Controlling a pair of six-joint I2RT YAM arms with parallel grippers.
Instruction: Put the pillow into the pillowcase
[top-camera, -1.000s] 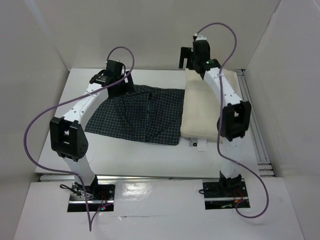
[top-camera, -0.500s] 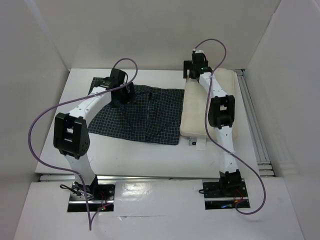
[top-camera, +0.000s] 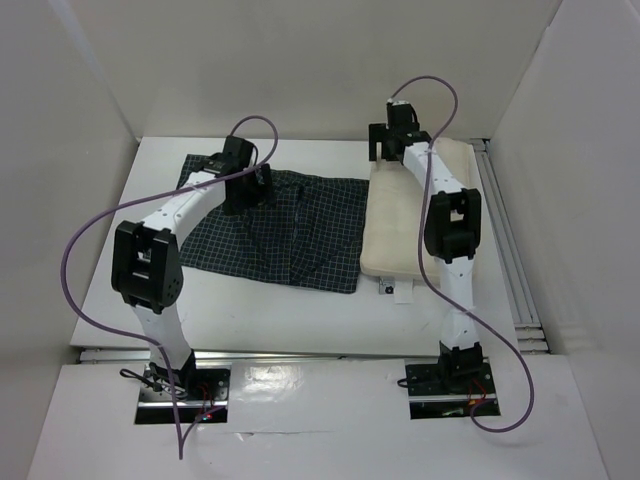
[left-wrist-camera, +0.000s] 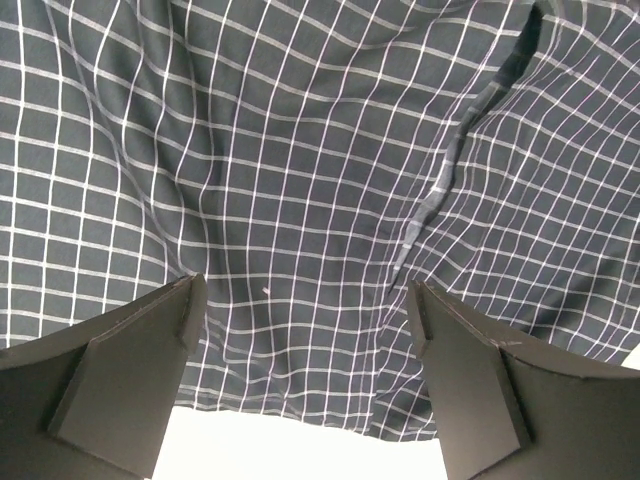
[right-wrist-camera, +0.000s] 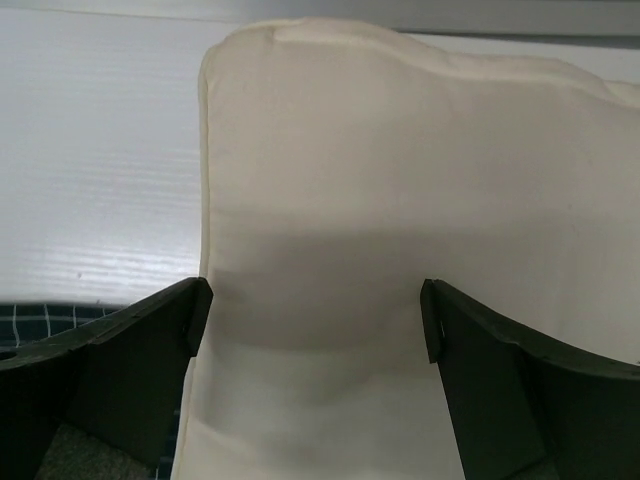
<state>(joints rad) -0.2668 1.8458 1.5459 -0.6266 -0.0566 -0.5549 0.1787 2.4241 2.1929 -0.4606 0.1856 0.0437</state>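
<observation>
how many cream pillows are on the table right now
1. The plump cream fabric pillow lies on the right side of the white table, beside the dark navy checked pillowcase. A hidden second one looks unlikely.

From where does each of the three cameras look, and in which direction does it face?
Top external: above and behind the robot, facing down at the table; the left arm and right arm show.
Left wrist: on the left arm, facing down at the pillowcase; left pincer open below.
Right wrist: on the right arm, facing the pillow; right pincer open.
Shared: top view also shows pillowcase and pillow.
</observation>
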